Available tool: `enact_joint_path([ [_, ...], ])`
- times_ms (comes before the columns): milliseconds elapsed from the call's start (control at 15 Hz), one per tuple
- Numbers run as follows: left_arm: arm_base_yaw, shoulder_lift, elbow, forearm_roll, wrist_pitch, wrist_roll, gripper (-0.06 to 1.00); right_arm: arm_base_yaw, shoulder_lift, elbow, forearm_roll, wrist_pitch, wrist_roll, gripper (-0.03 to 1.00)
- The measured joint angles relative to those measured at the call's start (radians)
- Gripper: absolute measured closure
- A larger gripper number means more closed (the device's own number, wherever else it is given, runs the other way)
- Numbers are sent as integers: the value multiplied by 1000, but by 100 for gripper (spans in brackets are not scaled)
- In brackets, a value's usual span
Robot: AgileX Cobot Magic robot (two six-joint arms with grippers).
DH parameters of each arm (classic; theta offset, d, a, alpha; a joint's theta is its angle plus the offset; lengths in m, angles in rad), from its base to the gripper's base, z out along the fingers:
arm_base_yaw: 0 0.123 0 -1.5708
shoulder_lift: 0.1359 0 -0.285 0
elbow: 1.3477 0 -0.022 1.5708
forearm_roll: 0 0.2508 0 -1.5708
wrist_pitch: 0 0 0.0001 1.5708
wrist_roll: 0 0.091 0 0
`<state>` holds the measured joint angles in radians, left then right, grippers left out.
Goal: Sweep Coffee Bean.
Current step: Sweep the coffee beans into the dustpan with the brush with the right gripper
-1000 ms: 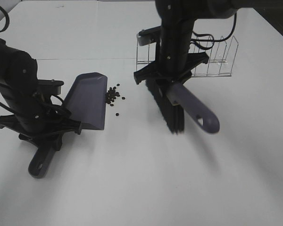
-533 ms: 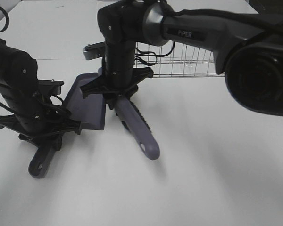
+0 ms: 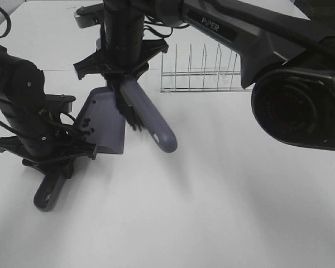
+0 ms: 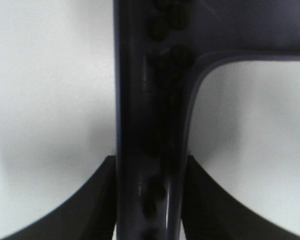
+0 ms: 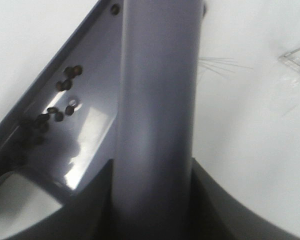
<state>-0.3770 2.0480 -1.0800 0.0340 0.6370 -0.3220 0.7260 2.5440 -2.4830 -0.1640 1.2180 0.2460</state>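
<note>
The grey-purple dustpan (image 3: 107,124) lies on the white table at the left. My left gripper (image 3: 48,152) is shut on its handle (image 4: 149,125). Several coffee beans (image 3: 86,123) lie inside the pan near its back wall. They also show in the right wrist view (image 5: 60,111) and the left wrist view (image 4: 179,54). My right gripper (image 3: 121,68) is shut on the brush, whose grey-purple handle (image 3: 151,120) slants down to the right. The black bristles (image 3: 128,109) stand at the pan's open edge. In the right wrist view the brush handle (image 5: 157,100) crosses over the pan (image 5: 97,127).
A clear wire rack (image 3: 204,72) stands behind and to the right of the brush. Its corner shows in the right wrist view (image 5: 296,59). The right arm's large black body (image 3: 296,106) hangs over the right side of the table (image 3: 212,212).
My right gripper has carried the brush leftward from the table's middle to the dustpan's mouth. The beans that lay in front of the pan are now inside it. The left arm has not moved.
</note>
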Motion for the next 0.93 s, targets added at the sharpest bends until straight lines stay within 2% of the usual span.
enact_joint_path([
  [133,0,0,0,0,1,0,59,-7,-21,-3,-86,6,-27,66],
  [267,-1,0,0,0,1,0,59,-31,-58,13,-109,4,-66,66],
  [533,-1,0,0,0,2,0,59,-139,-126,229,-108,3,-73,66],
  [667,-1,0,0,0,2,0,59,-162,-107,307,-76,17,-68,66],
  [933,-1,0,0,-1,2,0,59,-156,-20,270,127,-6,-82,66],
])
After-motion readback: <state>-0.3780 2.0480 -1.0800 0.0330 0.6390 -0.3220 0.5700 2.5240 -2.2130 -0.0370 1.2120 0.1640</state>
